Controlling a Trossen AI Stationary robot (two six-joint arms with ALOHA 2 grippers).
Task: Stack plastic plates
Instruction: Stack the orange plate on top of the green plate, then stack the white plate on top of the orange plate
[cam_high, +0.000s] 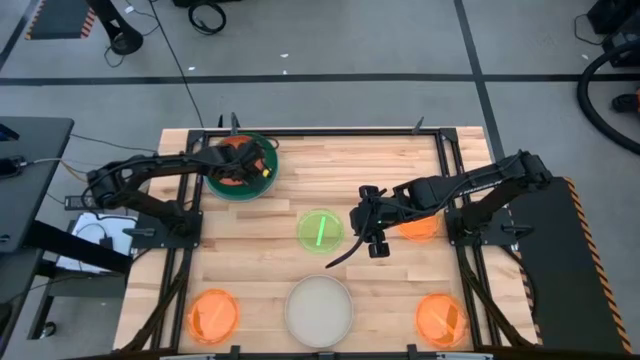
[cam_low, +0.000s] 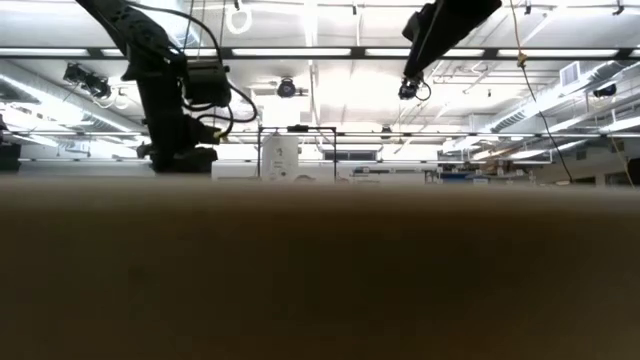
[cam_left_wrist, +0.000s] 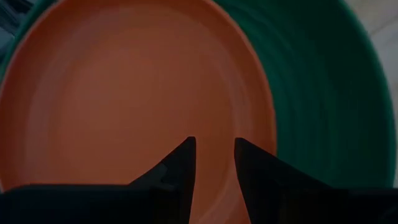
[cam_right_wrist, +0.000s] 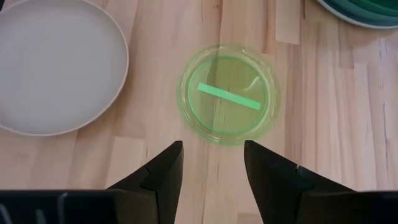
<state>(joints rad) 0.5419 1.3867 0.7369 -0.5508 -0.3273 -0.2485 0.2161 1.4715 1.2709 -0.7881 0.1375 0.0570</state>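
High view: wooden slatted table (cam_high: 390, 165) with black frame rails. Left gripper (cam_high: 238, 163) sits over a stack at the table's far left: a red-orange round plastic plate (cam_high: 228, 148) lying inside a dark-green round plastic plate (cam_high: 248, 188). From the left wrist camera the red-orange plate (cam_left_wrist: 124, 93) fills most of the frame, the dark-green rim (cam_left_wrist: 323, 93) curving around it; the left gripper (cam_left_wrist: 214, 163) shows its fingers slightly parted, a narrow gap between the tips, nothing pinched.

Right gripper (cam_high: 372, 228) hovers near the table's middle, just beside a small translucent neon-green round plate (cam_high: 320, 231) that has a bright green strip across it. Right wrist camera: right gripper (cam_right_wrist: 212, 163) with fingers spread, empty, the neon-green plate (cam_right_wrist: 229, 94) flat on the wood ahead of the tips, not touched. A large cream round plastic plate (cam_right_wrist: 53, 65) lies near it; an edge of the green stack (cam_right_wrist: 364, 11) shows at a corner.

Other plates on the table, all apart: cream plate (cam_high: 320, 311) at the near edge, middle; small translucent orange plate (cam_high: 214, 316) near left; another orange plate (cam_high: 441, 320) near right; a third orange plate (cam_high: 418, 228) partly under the right arm.

Low view: only the table edge, both arms as dark shapes above
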